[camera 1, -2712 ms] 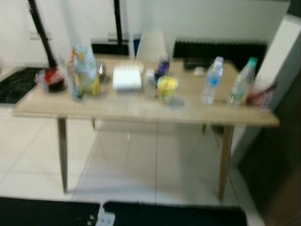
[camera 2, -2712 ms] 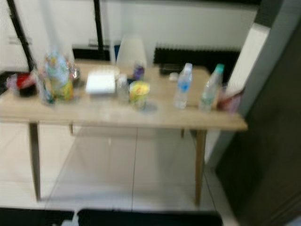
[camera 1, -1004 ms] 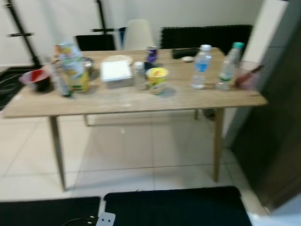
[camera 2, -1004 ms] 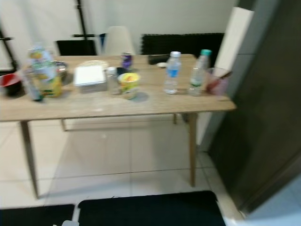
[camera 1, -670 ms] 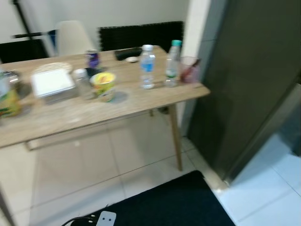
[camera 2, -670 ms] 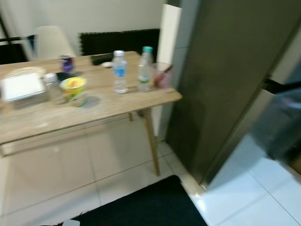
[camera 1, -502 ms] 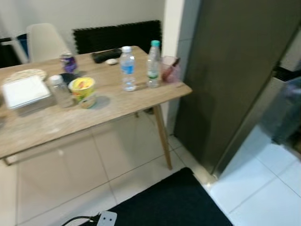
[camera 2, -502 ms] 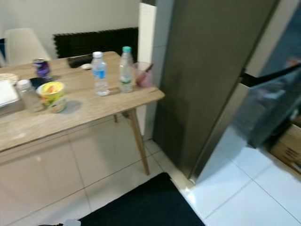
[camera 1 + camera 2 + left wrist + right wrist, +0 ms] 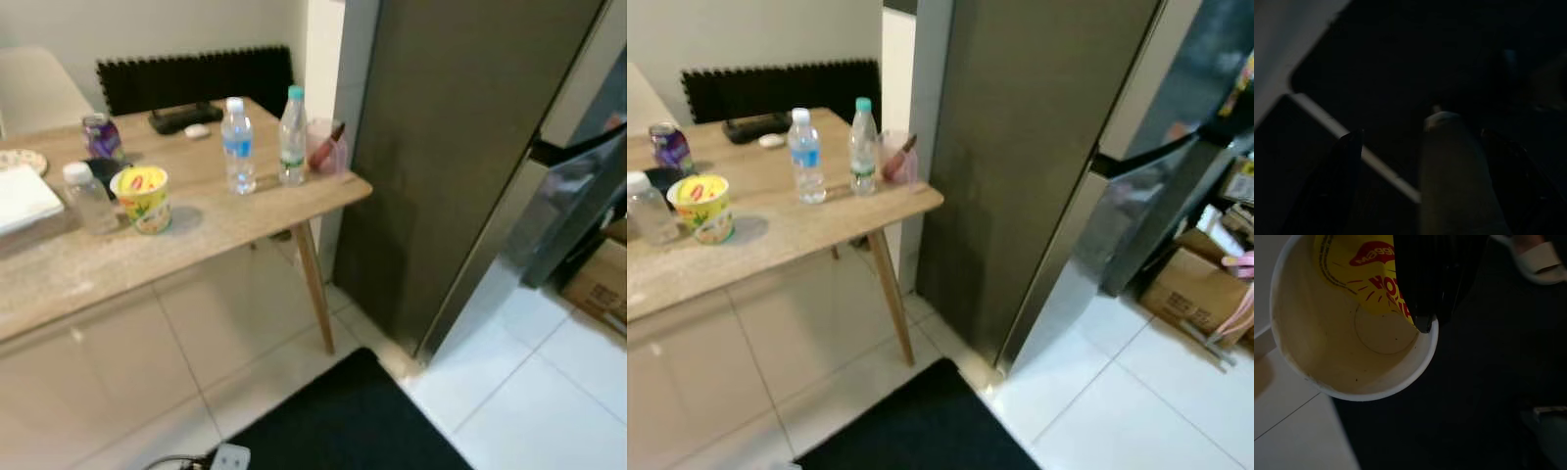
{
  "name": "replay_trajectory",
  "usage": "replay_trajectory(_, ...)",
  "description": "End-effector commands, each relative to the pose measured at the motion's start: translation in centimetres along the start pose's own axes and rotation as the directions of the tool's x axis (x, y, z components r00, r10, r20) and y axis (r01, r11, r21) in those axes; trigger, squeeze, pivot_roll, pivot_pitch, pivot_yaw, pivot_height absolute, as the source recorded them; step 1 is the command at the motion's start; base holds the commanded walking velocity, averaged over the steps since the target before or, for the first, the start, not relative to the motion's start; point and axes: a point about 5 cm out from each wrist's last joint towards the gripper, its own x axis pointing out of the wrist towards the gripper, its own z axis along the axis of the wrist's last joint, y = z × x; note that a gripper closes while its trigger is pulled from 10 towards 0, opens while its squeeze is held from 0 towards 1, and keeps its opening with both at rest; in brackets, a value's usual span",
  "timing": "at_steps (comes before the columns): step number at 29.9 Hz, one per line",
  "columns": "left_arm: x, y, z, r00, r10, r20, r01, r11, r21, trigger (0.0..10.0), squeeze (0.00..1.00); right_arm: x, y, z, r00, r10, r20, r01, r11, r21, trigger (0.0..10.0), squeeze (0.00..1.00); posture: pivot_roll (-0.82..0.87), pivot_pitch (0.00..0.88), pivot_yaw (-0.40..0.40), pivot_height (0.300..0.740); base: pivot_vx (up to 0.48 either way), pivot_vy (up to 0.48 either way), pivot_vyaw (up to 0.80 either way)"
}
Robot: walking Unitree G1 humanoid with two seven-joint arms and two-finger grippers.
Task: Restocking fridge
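At the right gripper (image 9: 1432,320) tip hangs a yellow noodle cup (image 9: 1347,333), one black finger inside the rim, pinching the wall, with dark mat below it. Ahead of that hand and off to its right stands the fridge (image 9: 1019,147), door (image 9: 1136,211) seemingly closed. Left gripper (image 9: 1427,161): view too dark, so its grip cannot be told; a pale cylinder (image 9: 1454,181) sits close by. Advice: keep the cup level because the rim pinch is thin, walk round the table (image 9: 245,220) corner, and face the door squarely before reaching.

Yellow noodle cup (image 9: 143,198), purple can (image 9: 100,135), dark grey fridge (image 9: 460,147)
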Motion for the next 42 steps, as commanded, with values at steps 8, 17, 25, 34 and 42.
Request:
replay_trajectory(8,0.1,-0.5,0.4,1.000,-0.017,0.008,0.017,1.000,0.020,10.0,0.00,-0.1,-0.6,-0.4,1.000,-0.009,-0.008,0.009,1.000,0.004,10.0,0.00,-0.07,0.000,-0.023,0.740,0.000,0.000,-0.80)
replay_trajectory(17,0.0,-0.1,-0.1,1.000,-0.009,-0.003,0.009,1.000,0.015,10.0,0.00,-0.1,-0.5,-0.2,1.000,-0.012,0.008,0.012,1.000,0.017,10.0,0.00,-0.07,0.000,-0.022,0.740,0.000,0.000,-0.77)
replay_trajectory(25,0.0,0.2,-0.1,1.000,-0.016,0.003,0.016,0.999,-0.032,10.0,0.00,-0.1,-0.4,0.2,1.000,-0.007,0.030,0.006,1.000,0.028,10.0,0.00,-0.07,0.000,-0.022,0.740,0.000,-0.068,0.00)
replay_trajectory(34,-0.1,0.6,-0.3,1.000,-0.018,0.000,0.018,0.999,-0.040,10.0,0.00,0.0,-0.3,0.3,0.999,-0.002,0.034,0.001,1.000,0.026,10.0,0.00,-0.07,0.000,-0.022,0.740,0.000,-0.381,0.00)
replay_trajectory(42,-0.1,0.6,-0.3,1.000,-0.021,-0.001,0.021,0.999,-0.045,10.0,0.00,0.0,-0.2,0.4,0.999,0.001,0.038,-0.002,1.000,0.027,10.0,0.00,-0.07,0.000,-0.022,0.740,0.000,-0.419,0.00)
